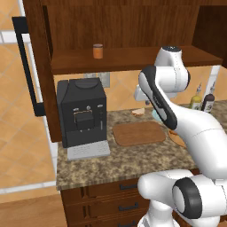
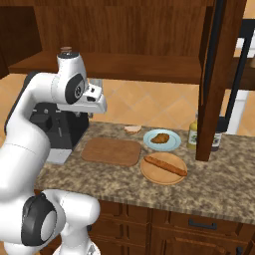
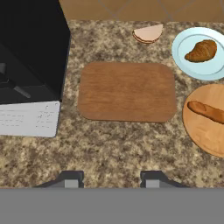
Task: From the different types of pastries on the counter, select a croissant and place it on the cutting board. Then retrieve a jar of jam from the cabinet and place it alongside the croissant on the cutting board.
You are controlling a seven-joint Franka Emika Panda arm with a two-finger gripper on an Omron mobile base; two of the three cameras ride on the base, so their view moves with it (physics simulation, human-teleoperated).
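My gripper [image 3: 109, 179] hangs high over the counter [image 3: 113, 153], looking down; just the two dark fingertips [image 3: 70, 178] show at the bottom of the hand view, nothing between them, jaws open and holding nothing. In the left base view my own forearm covers the hand, so the jaws can't be read there.

The cutting board [image 3: 127, 91] lies bare, just right of the coffee machine [image 1: 82, 113]. The croissant [image 3: 202, 50] sits on a pale blue plate [image 3: 192, 61], cut by the hand view's right edge. The long orange pastry [image 2: 165, 165] lies on a round wooden plate [image 2: 155, 174], half cropped in the hand view. The pale flat piece [image 3: 148, 33] rests on the counter behind the board.

The jar of jam [image 1: 98, 51] stands on the cabinet [image 1: 133, 26] shelf; in the right base view my arm hides most of it. Two bottles [image 1: 202, 101] stand at the back of the counter, partly blocked by my arm on the left and by a cabinet post on the right.
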